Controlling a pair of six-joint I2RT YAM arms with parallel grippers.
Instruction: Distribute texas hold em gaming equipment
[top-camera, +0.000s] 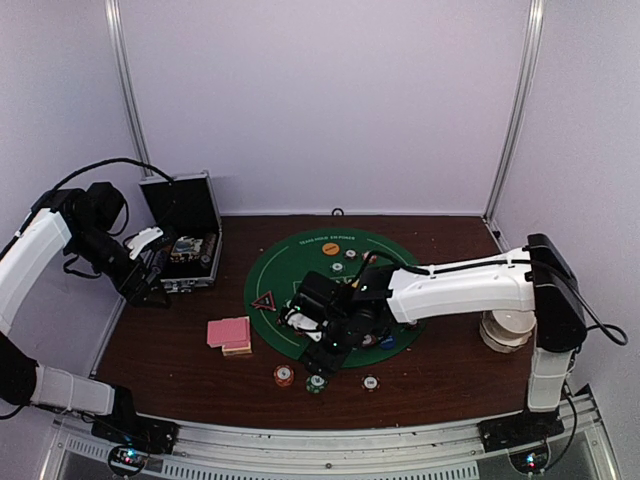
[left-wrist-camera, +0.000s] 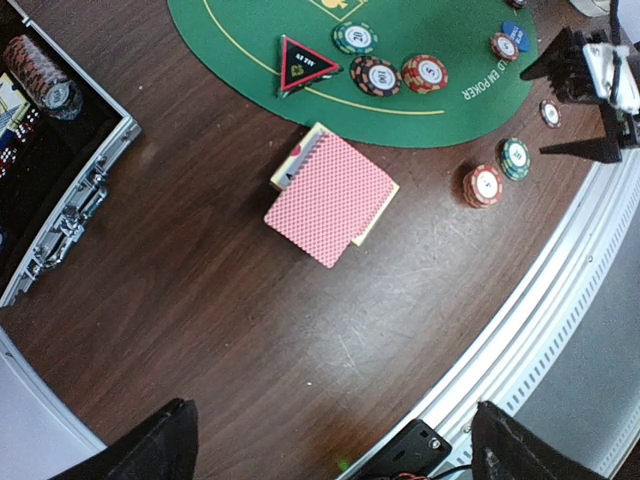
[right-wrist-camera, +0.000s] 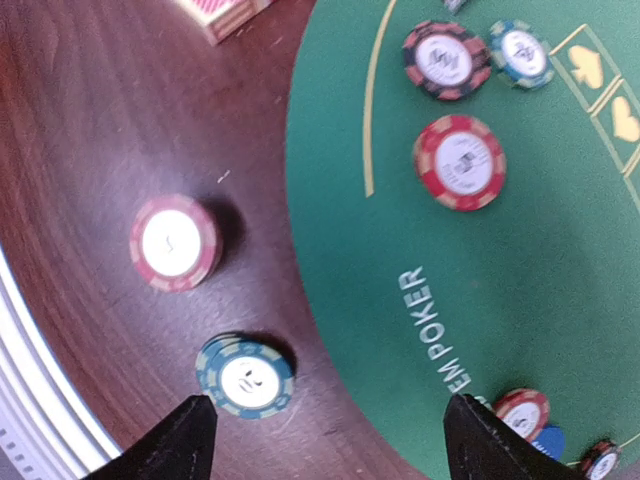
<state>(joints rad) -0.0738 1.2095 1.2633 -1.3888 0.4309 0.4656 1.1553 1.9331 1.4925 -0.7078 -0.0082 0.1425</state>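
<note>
A pink-red-backed card deck (top-camera: 229, 333) lies on the brown table left of the green mat; it also shows in the left wrist view (left-wrist-camera: 330, 195). The black-red triangle (top-camera: 263, 300) (left-wrist-camera: 305, 63) sits on the mat's left edge. A red chip stack (top-camera: 284, 376) (right-wrist-camera: 174, 242) and a green chip stack (top-camera: 316, 383) (right-wrist-camera: 245, 374) stand off the mat in front. More chips (right-wrist-camera: 459, 162) lie on the mat, with an orange disc (top-camera: 331, 248) and a blue disc (top-camera: 386, 343). My right gripper (top-camera: 325, 352) (right-wrist-camera: 330, 440) is open and empty above the mat's front edge, beside the green stack. My left gripper (top-camera: 150, 268) (left-wrist-camera: 335, 450) is open and empty next to the case.
The open silver-edged black case (top-camera: 185, 235) (left-wrist-camera: 60, 160) stands at the back left with chips inside. The round green felt mat (top-camera: 300, 255) fills the middle. A white round object (top-camera: 508, 328) sits at the right. A small chip (top-camera: 370, 383) lies near the metal rail at the table's front edge (left-wrist-camera: 560, 300).
</note>
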